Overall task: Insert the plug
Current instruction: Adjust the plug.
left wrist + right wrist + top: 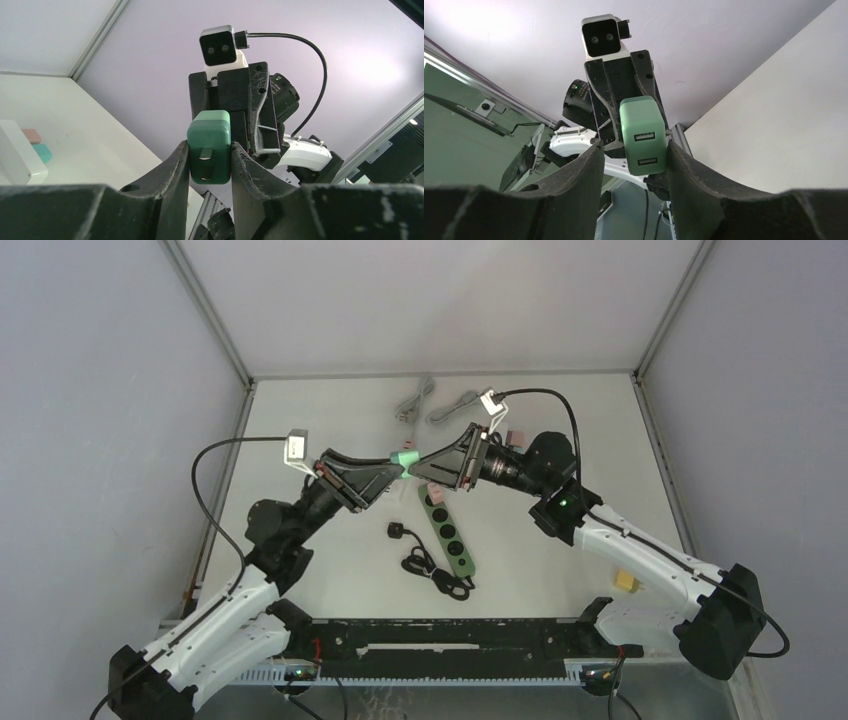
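Top external view: two arms are counted, the left arm (pixel 285 535) and the right arm (pixel 625 540), and they are brought nose to nose above the middle of the table (pixel 330 410). One green plug (pixel 403 459) is held in the air between them. One green power strip (pixel 450 532) is laid flat on the table at 5 o'clock from the plug, with a row of round sockets facing up. One black cord (pixel 436 573) is coiled at 6 o'clock from the plug, just beside the strip's near end. Two grey cables (pixel 413 400) are laid side by side at 12 o'clock, near the far edge. One small yellow piece (pixel 627 581) is seen at 4 o'clock, beside the right arm.

Left wrist view: the left gripper (pixel 210 167) is clamped on the plug, and both fingers (pixel 172 172) are pressed against its sides. Its metal prongs are turned toward this camera.

Right wrist view: the right gripper (pixel 634 155) is set around the plug's other end, where two USB slots are shown. Its fingers (pixel 681 167) are parted a little wider than the plug. The finger at 3 o'clock is touching the plug's side, while a narrow gap is left at the finger at 9 o'clock, so no full grip is shown there.
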Robot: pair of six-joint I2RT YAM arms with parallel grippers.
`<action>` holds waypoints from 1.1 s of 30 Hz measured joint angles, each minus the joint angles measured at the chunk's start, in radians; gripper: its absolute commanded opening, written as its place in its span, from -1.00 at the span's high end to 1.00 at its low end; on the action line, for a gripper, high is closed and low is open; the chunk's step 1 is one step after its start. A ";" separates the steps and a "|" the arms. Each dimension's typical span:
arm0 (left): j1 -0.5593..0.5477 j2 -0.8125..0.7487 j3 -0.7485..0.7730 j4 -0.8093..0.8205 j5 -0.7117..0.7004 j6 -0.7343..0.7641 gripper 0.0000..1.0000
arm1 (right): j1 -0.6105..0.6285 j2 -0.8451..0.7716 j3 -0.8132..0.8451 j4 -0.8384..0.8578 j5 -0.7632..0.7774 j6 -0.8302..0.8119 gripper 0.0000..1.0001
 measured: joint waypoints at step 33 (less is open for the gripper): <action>-0.033 -0.065 -0.080 -0.095 -0.060 0.048 -0.64 | -0.009 -0.056 -0.011 -0.144 0.007 -0.148 1.00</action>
